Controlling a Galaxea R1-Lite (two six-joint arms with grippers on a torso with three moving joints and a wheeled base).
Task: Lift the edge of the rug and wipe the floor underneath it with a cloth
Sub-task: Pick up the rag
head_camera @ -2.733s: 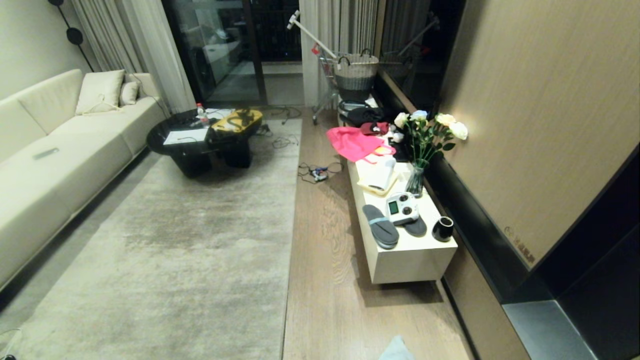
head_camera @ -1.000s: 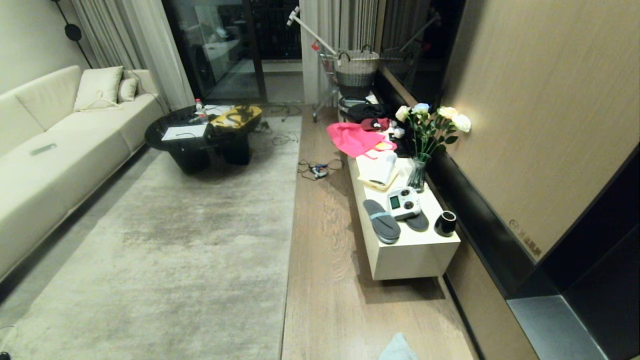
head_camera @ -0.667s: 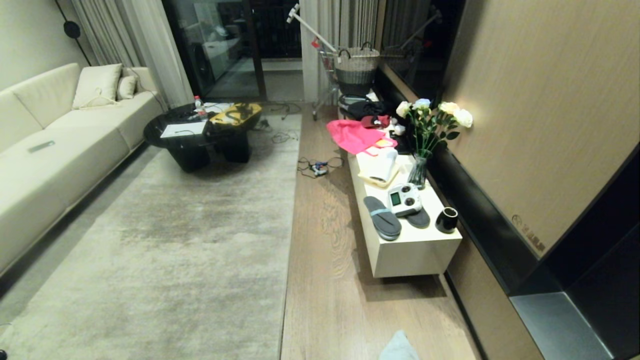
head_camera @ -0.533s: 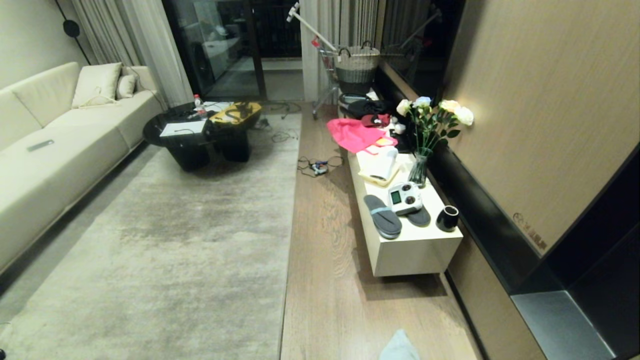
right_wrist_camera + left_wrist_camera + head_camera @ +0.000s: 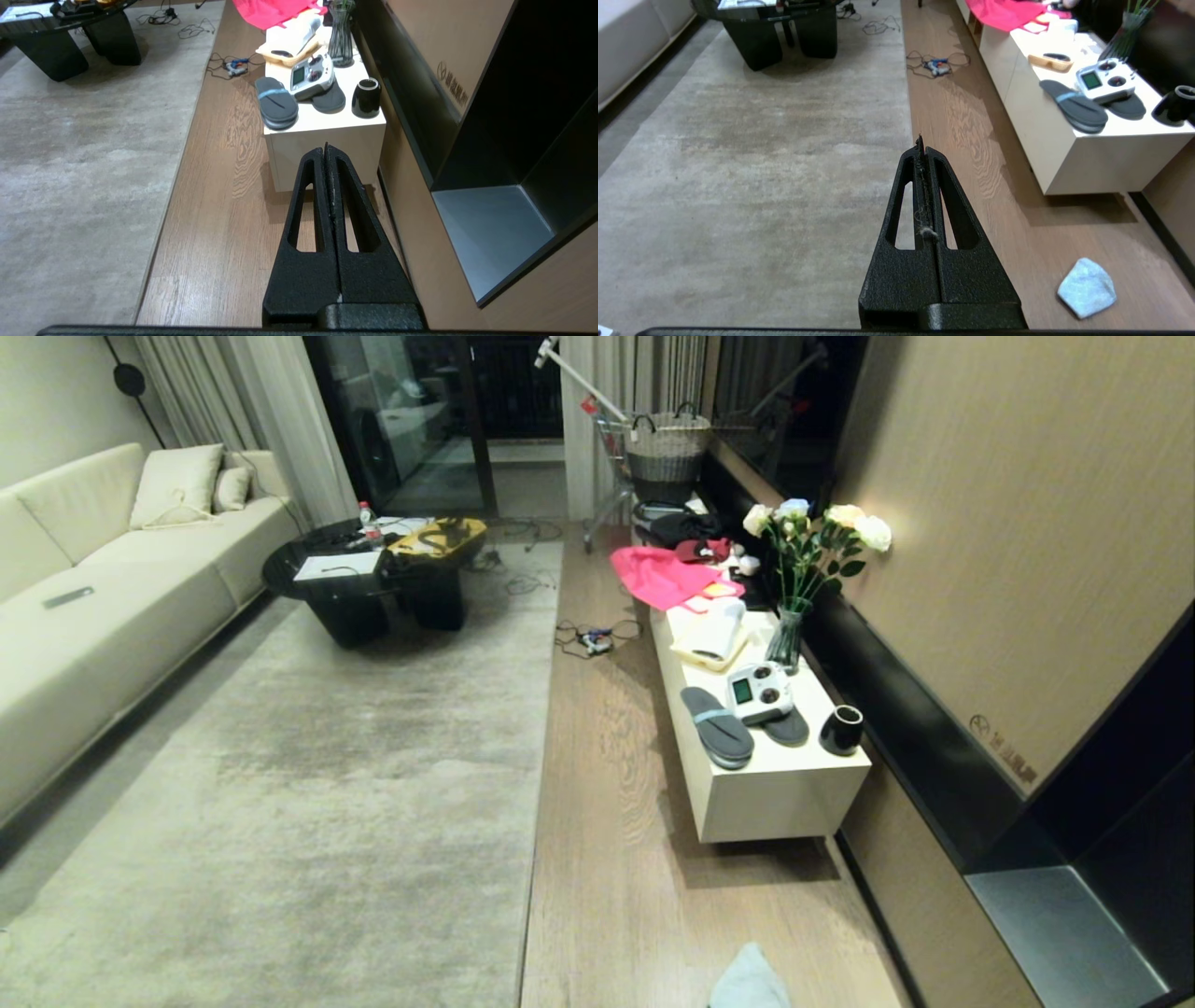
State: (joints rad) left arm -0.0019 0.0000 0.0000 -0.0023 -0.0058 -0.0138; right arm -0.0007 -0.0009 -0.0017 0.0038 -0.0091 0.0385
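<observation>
A large mottled beige-grey rug (image 5: 308, 775) covers the left of the room. Its straight rug edge (image 5: 540, 775) runs alongside the wood-grain floor (image 5: 607, 821). The pale blue cloth (image 5: 747, 982) lies on the planks at the near edge of the head view, and shows as a crumpled rag (image 5: 1087, 287) in the left wrist view. My left gripper (image 5: 920, 140) hangs shut above the rug edge (image 5: 909, 121), a wisp of fluff caught between its fingers. My right gripper (image 5: 326, 147) is shut and empty over the floor (image 5: 219, 219). Neither arm appears in the head view.
A low white bench (image 5: 775, 793) against the right wall carries slippers (image 5: 715, 726), a remote controller (image 5: 758, 691), a black cup (image 5: 841, 729), a vase of flowers (image 5: 789, 639) and pink fabric (image 5: 663, 577). A black coffee table (image 5: 373, 583), a sofa (image 5: 84, 635) and floor cables (image 5: 588, 637) lie farther off.
The whole head view has shifted: the camera has lowered and tilted down, so the room has slid up and slightly more of the cloth shows at the near edge. No object moved.
</observation>
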